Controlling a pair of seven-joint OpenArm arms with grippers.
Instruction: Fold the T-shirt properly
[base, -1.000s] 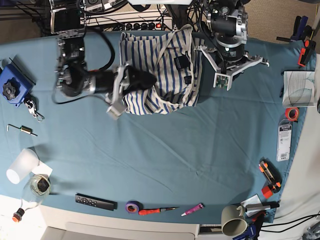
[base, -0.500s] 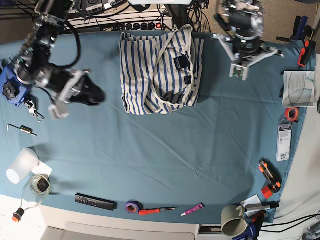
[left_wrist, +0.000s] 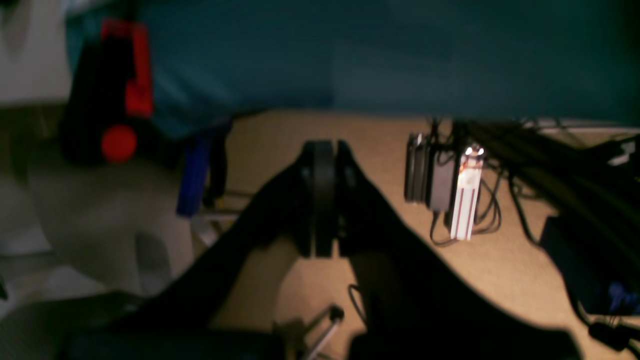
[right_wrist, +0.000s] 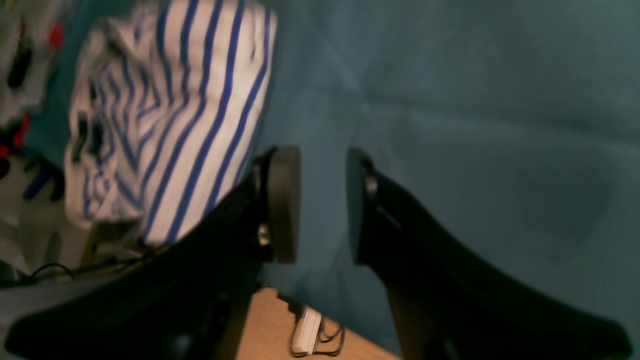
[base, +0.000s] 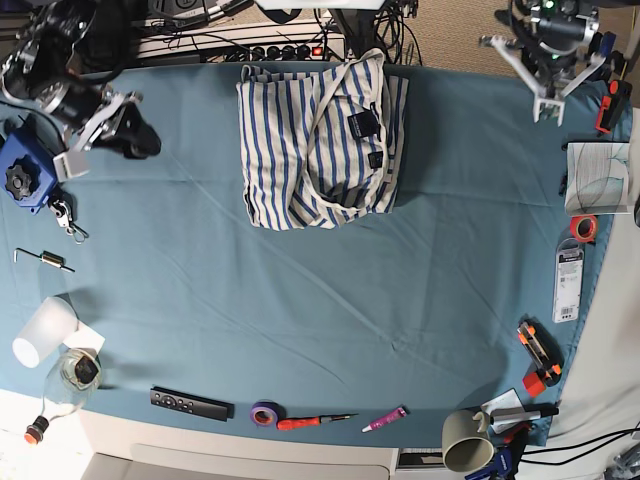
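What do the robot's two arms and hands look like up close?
Both are black. The right hand has two curved black fingers tipped with flat grey pads. The left hand looks alike. From above, pale metal brackets and black cables show on both arms.

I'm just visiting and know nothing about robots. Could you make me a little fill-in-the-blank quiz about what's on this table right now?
1. The T-shirt is white with thin ____ stripes.
2. The left gripper has its jaws ____.
3. The right gripper holds ____ between its parted jaws.
4. In the base view, the roll of tape at the table's near edge is ____ in colour.

Missing words: blue; shut; nothing; purple
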